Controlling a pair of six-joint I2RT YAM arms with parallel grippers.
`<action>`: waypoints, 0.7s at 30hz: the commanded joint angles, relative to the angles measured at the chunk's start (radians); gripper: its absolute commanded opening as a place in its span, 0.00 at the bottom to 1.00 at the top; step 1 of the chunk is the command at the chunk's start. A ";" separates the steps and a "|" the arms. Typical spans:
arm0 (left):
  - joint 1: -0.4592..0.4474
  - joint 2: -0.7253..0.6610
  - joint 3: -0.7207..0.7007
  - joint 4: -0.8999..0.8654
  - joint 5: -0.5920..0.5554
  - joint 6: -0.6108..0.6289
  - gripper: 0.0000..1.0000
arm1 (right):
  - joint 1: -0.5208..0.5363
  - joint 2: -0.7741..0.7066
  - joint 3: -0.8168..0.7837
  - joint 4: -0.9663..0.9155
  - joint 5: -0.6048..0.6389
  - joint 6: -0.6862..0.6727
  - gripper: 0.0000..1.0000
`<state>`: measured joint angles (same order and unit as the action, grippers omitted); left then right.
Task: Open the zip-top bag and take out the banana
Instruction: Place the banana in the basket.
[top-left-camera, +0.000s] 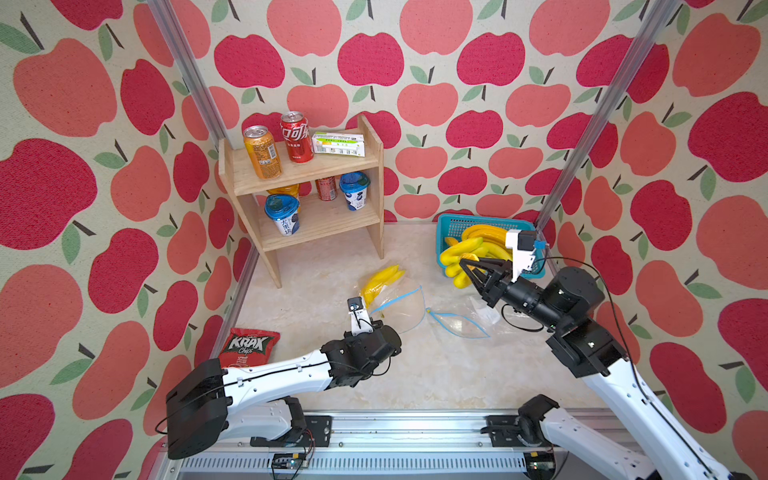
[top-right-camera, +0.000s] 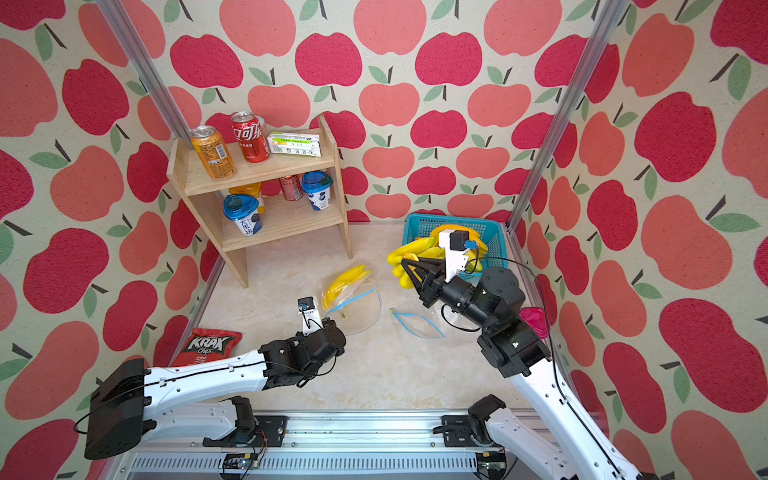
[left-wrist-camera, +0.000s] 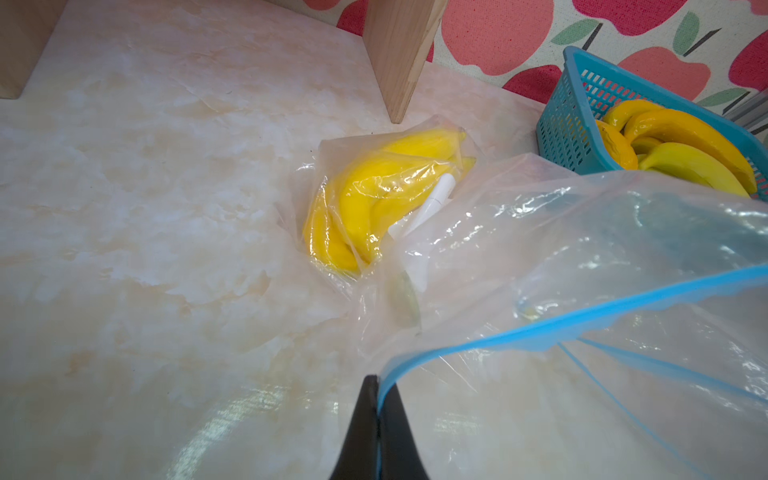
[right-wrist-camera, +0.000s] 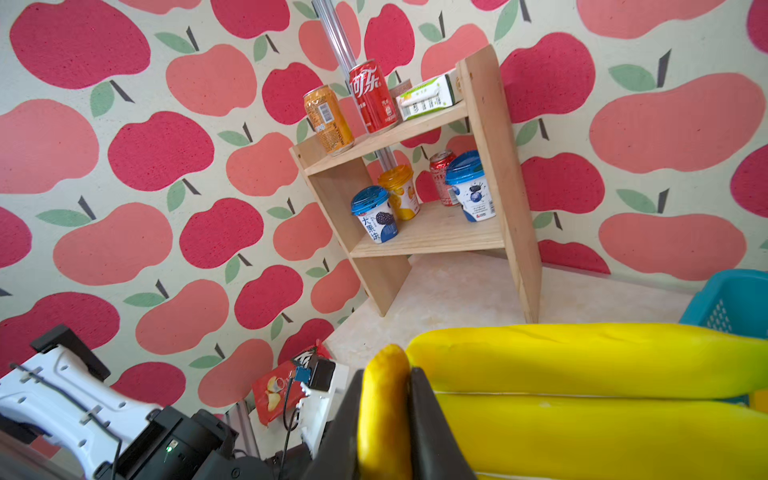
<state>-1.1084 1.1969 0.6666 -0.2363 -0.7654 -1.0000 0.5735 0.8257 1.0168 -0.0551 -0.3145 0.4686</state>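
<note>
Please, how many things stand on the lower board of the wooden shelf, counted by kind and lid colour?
Cups with blue lid: 2
Cup with orange lid: 1
Red can: 1
Total: 4

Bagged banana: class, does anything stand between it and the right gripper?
Yes. The zip-top bag wraps its clear film round the bagged banana; the left gripper pinches its blue zip edge. The right gripper has its jaws shut on a loose banana bunch.
</note>
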 joint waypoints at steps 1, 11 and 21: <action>0.001 0.001 -0.013 -0.031 -0.006 0.014 0.00 | -0.021 0.039 0.047 -0.028 -0.019 0.009 0.19; 0.005 0.009 -0.022 -0.018 0.000 0.009 0.00 | -0.127 0.218 0.093 -0.058 0.278 -0.268 0.10; 0.009 0.035 -0.014 -0.004 0.010 0.022 0.00 | -0.291 0.643 0.199 0.074 0.253 -0.367 0.10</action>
<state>-1.1065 1.2190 0.6643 -0.2352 -0.7551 -0.9962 0.2985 1.4021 1.1637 -0.0601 -0.0269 0.1570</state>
